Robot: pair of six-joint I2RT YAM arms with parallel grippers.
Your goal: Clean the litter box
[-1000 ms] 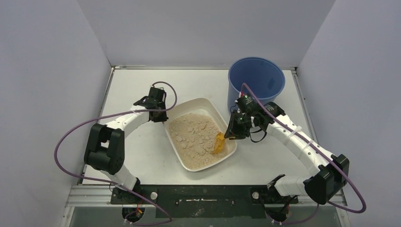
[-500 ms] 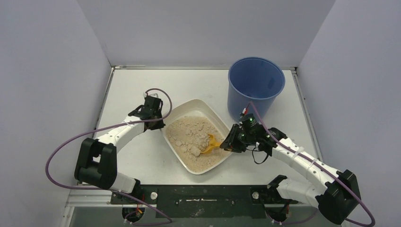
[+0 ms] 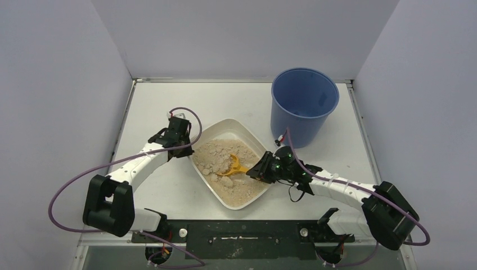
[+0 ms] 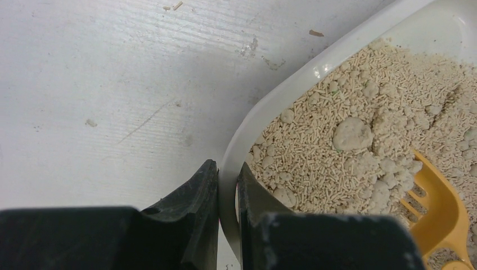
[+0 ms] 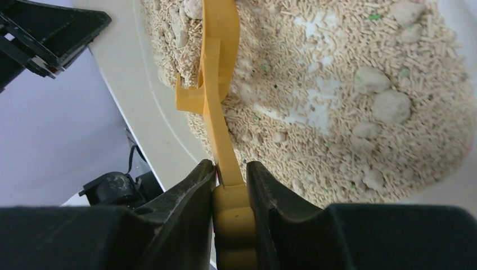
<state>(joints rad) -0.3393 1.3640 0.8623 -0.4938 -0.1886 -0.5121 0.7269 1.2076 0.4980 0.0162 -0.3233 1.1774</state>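
The litter box (image 3: 225,128) is a shallow off-white tray of beige pellet litter with pale clumps (image 4: 351,134), lying mid-table. My left gripper (image 3: 188,147) is shut on its left rim (image 4: 292,84), one finger outside the wall and one inside (image 4: 228,169). My right gripper (image 3: 256,170) reaches over the box's right edge and is shut on the handle of the orange slotted scoop (image 3: 233,165). In the right wrist view the gripper (image 5: 230,166) pinches the handle, and the scoop's head (image 5: 216,67) lies edge-on in the litter. More clumps (image 5: 391,106) lie to its right.
A tall blue bucket (image 3: 304,104) stands at the back right, just beyond the right forearm. Grey walls enclose the table on three sides. Purple cables loop off both arms. A few stray pellets (image 4: 315,33) lie on the tabletop beside the box.
My right arm has swung down and leftward, drawing the scoop from the box's right side into the middle of the litter. The left gripper and the box's left corner have shifted slightly nearer.
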